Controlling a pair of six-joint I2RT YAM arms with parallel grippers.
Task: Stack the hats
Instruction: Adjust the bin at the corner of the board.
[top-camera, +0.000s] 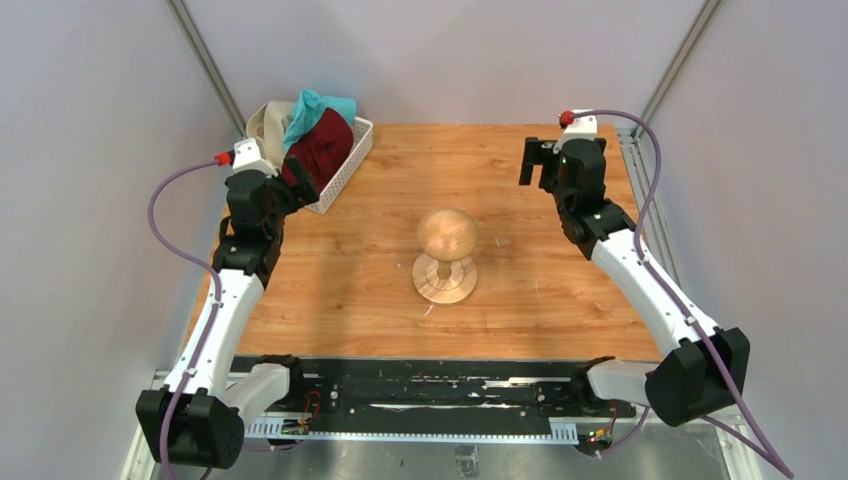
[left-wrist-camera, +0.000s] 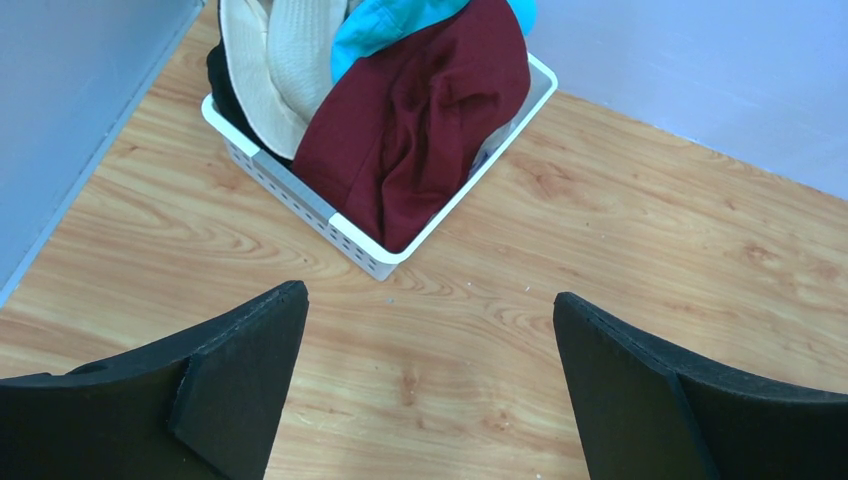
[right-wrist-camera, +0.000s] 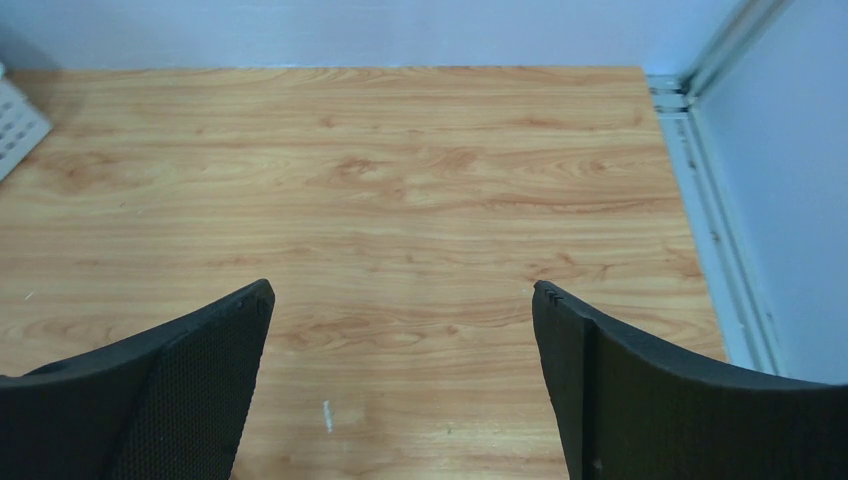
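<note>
Soft maroon fabric bucket hat heaped with teal hat and beige hat in white plastic lattice basket (far-left corner); left gripper spread wide near it. Right gripper agape; wooden mushroom-shaped stand mid-table.

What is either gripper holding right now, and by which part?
Nothing. The left gripper is open, short of the basket with the hats; the right gripper is open over the table.

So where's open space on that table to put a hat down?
Bare wood: between the wooden stand and the right gripper, and from the stand to the near edge. Crowded: far-left corner, with the basket of hats and left gripper.
</note>
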